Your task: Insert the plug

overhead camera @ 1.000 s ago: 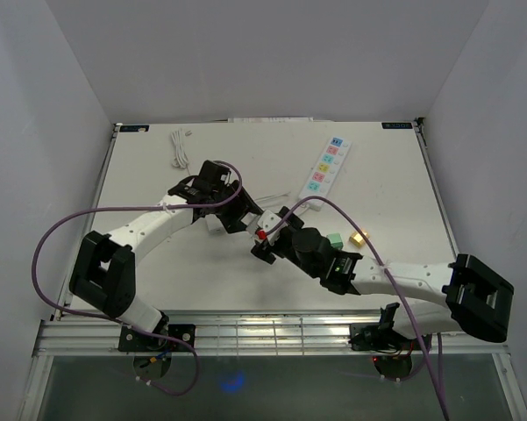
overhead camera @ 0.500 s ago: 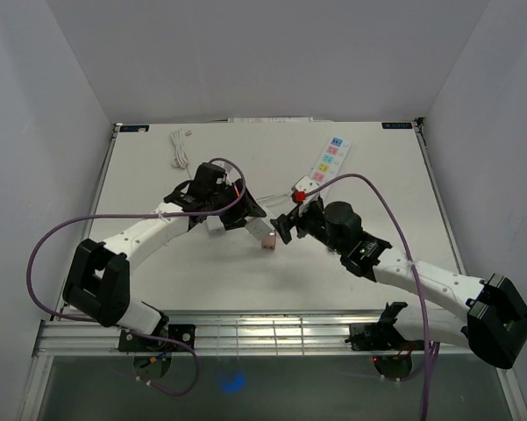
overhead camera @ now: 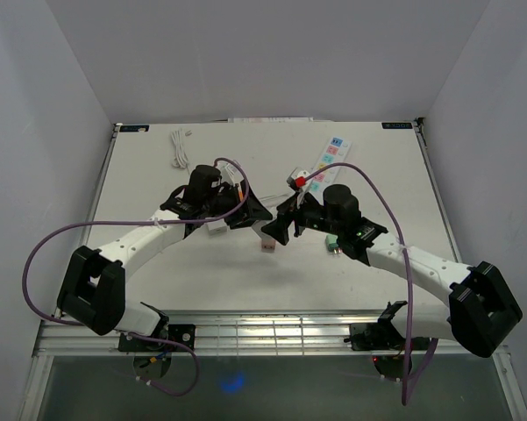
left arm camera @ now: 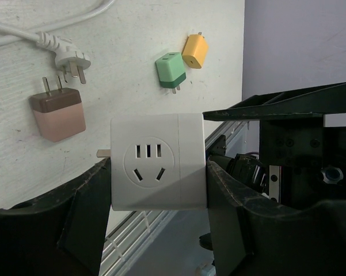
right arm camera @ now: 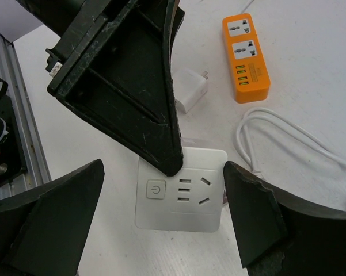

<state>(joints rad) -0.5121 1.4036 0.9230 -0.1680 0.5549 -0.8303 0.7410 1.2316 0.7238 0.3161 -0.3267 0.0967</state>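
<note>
My left gripper point(left arm camera: 158, 172) is shut on a white cube socket adapter point(left arm camera: 158, 167), its socket face toward the left wrist camera. The adapter also shows in the right wrist view point(right arm camera: 181, 196), with a power button on its face, pinched by the left gripper's black fingers point(right arm camera: 132, 86). My right gripper point(right arm camera: 163, 169) is open and empty, its jaws wide on either side of the adapter. In the top view the two grippers point(overhead camera: 256, 213) point(overhead camera: 279, 230) meet mid-table. A pink-and-brown plug point(left arm camera: 57, 114) lies on the table below point(overhead camera: 268, 244).
A green plug point(left arm camera: 171, 70), a yellow plug point(left arm camera: 194, 50) and a white corded plug point(left arm camera: 66, 54) lie nearby. An orange power strip point(right arm camera: 246, 57), a white charger point(right arm camera: 190, 89) and a white cable point(right arm camera: 288, 138) are on the table. A white power strip point(overhead camera: 326, 164) lies at the far right.
The right gripper has turned mid-table and now faces the left gripper. The left gripper has risen a little with the adapter. The pink plug is uncovered.
</note>
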